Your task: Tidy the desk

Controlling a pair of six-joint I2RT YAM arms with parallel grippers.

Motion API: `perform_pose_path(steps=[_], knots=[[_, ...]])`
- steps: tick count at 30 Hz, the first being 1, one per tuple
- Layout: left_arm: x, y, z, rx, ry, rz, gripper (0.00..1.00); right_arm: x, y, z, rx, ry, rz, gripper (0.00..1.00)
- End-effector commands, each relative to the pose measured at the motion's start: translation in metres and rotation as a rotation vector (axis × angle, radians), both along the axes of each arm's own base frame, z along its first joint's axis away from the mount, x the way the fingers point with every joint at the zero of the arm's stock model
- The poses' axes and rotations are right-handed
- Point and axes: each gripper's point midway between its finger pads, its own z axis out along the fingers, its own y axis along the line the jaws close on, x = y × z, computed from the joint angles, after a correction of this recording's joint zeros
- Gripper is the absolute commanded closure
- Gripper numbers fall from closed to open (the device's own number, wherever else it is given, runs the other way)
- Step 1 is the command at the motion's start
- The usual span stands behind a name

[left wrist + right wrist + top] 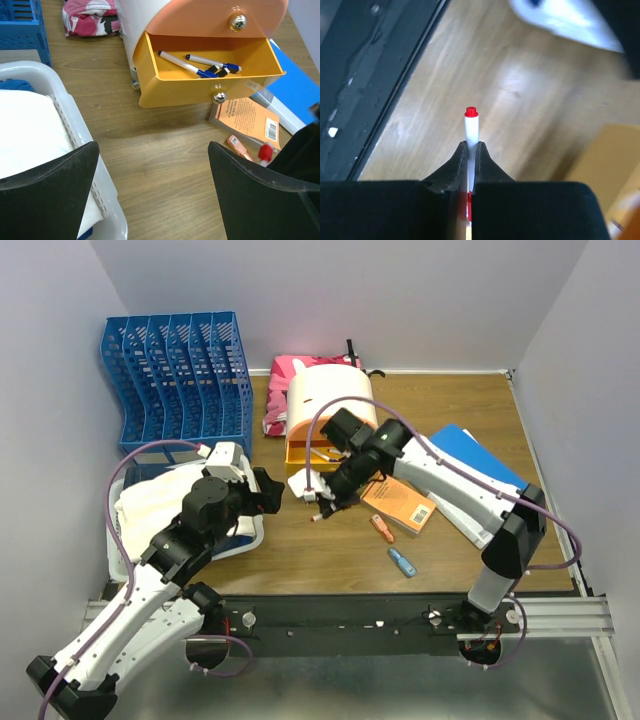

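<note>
Desk (300, 550): brown wood-grain tabletop between lavender walls (50, 360), black metal rail (350, 612) in front
Right gripper (471, 146): clamped on white red-capped marker (471, 125)
Left gripper (152, 150): fingers apart
Orange book (245, 117): barcode label, text unreadable

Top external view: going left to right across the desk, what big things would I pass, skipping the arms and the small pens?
Blue plastic slotted file rack → white rounded drawer box with an open orange drawer → orange paperback book → flat blue folder.
</note>
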Motion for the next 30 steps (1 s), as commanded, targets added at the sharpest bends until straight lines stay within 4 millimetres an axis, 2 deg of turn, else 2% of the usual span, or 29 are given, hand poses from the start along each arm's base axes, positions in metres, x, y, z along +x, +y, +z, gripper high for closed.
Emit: perform_pose_path(steps=[1, 2, 5, 9, 11, 17, 23, 28, 30], knots=[[0.003, -0.011, 0.004, -0.058, -0.009, -0.026, 0.01, 0.026, -0.008, 0.05, 0.082, 0.032, -0.115, 0.99], [0.003, -0.012, 0.002, -0.058, -0.002, -0.031, 0.01, 0.038, -0.006, 0.063, 0.112, 0.0, -0.14, 0.99], [0.003, -0.017, -0.001, -0.066, 0.015, -0.046, 0.01, 0.071, -0.009, 0.083, 0.15, -0.057, -0.231, 0.99], [0.002, -0.02, -0.003, -0.078, 0.028, -0.055, 0.01, 0.102, -0.012, 0.095, 0.168, -0.118, -0.318, 0.99], [0.001, -0.02, -0.006, -0.08, 0.036, -0.058, 0.01, 0.117, -0.014, 0.097, 0.173, -0.151, -0.355, 0.99], [0.001, -0.023, -0.009, -0.084, 0.042, -0.069, 0.01, 0.151, -0.017, 0.087, 0.173, -0.169, -0.455, 0.93], [0.003, -0.027, -0.013, -0.066, 0.05, -0.086, 0.01, 0.163, -0.021, 0.063, 0.148, -0.134, -0.496, 0.81], [0.004, -0.029, -0.014, -0.058, 0.053, -0.092, 0.01, 0.16, -0.023, 0.049, 0.13, -0.097, -0.52, 0.57], [0.004, -0.029, -0.015, -0.057, 0.053, -0.094, 0.01, 0.157, -0.024, 0.05, 0.135, -0.08, -0.526, 0.54]])
